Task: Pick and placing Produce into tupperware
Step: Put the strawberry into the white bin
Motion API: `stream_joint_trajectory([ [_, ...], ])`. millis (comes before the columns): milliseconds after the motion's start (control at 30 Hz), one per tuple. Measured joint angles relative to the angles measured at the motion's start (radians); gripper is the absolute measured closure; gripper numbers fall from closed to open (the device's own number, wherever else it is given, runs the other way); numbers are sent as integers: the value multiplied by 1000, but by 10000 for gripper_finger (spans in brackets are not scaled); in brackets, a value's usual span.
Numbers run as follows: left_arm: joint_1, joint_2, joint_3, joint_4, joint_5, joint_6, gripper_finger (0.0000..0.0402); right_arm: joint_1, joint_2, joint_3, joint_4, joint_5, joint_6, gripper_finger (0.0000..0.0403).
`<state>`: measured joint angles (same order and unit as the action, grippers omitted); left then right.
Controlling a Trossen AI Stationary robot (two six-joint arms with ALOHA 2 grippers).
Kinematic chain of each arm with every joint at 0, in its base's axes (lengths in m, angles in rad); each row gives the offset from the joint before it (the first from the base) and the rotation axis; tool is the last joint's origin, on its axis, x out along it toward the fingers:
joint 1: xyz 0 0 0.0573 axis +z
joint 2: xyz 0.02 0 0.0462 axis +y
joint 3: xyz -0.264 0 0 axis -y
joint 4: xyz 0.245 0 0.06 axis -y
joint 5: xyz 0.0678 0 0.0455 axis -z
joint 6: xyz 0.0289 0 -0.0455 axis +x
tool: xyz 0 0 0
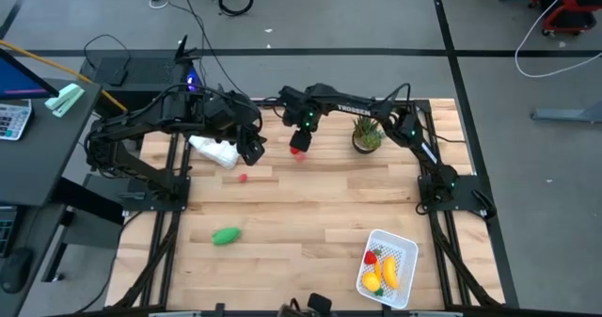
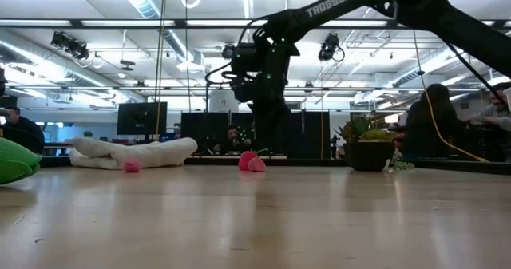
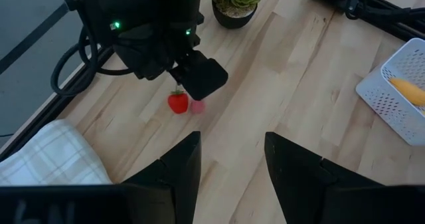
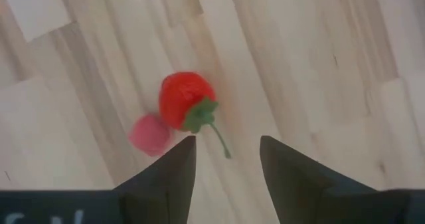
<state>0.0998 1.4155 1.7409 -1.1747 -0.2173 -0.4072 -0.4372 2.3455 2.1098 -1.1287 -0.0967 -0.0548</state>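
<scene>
A red strawberry-like piece [image 4: 186, 99] with a green stalk lies on the table beside a small pink round piece [image 4: 149, 135]; both also show in the high view as one red spot [image 1: 298, 151]. My right gripper [image 4: 226, 159] hovers open just above them [image 1: 302, 134]. Another small red piece [image 1: 243, 177] and a green oblong piece [image 1: 226, 235] lie on the bare wood. The white container [image 1: 403, 251] stands near the table's near right corner with a banana [image 1: 389, 271], a red piece and an orange piece inside. My left gripper [image 3: 232, 159] is open, over the far left of the table [image 1: 252, 149].
A white checked cloth [image 1: 214, 151] lies under the left arm. A small potted plant [image 1: 367, 136] stands to the right of the right gripper. Bare wood stretches across the table's middle and near side. People and desks show in the room beyond [image 2: 435, 121].
</scene>
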Motion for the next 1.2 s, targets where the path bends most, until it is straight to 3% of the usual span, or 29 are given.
stream_joint_trajectory([
  [433, 0, 0, 0, 1, 0, 0, 230, -12, 0, -119, 42, 8, 4, 227],
  [1200, 0, 0, 0, 3, 0, 1, 230, -2, 0, -110, 107, 36, -92, 235],
])
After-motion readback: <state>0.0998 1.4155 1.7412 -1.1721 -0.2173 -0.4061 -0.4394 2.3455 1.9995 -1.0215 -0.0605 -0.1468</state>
